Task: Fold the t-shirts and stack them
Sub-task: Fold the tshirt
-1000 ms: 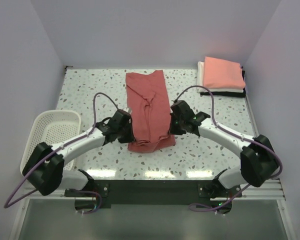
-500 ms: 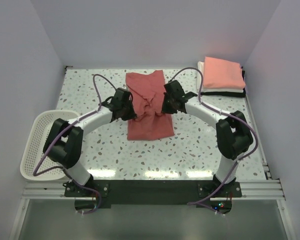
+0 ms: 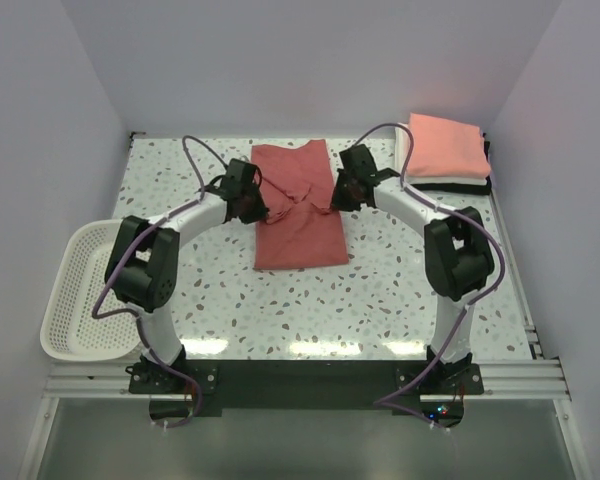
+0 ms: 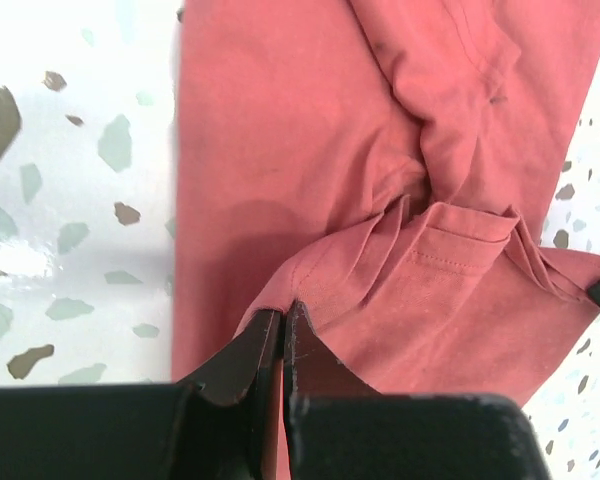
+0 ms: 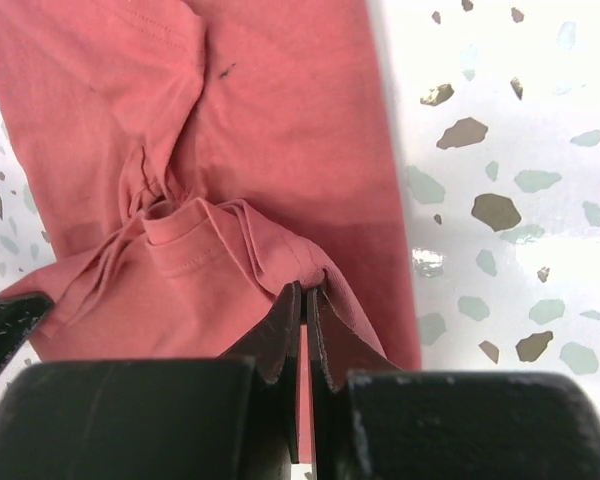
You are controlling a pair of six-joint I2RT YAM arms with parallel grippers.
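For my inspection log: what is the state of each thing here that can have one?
brick-red t-shirt: partly folded, one end lifted and pinched on both sides
left gripper: shut on the brick-red t-shirt
right gripper: shut on the brick-red t-shirt
folded t-shirts: stacked, salmon-pink on top, far right corner
basket: upright, on the left

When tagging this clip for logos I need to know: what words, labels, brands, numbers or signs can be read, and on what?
None: no word, label, brand, number or sign can be read in any view.
The brick-red t-shirt shows only plain cloth and stitching.
The folded stack and the white basket carry no visible marking.
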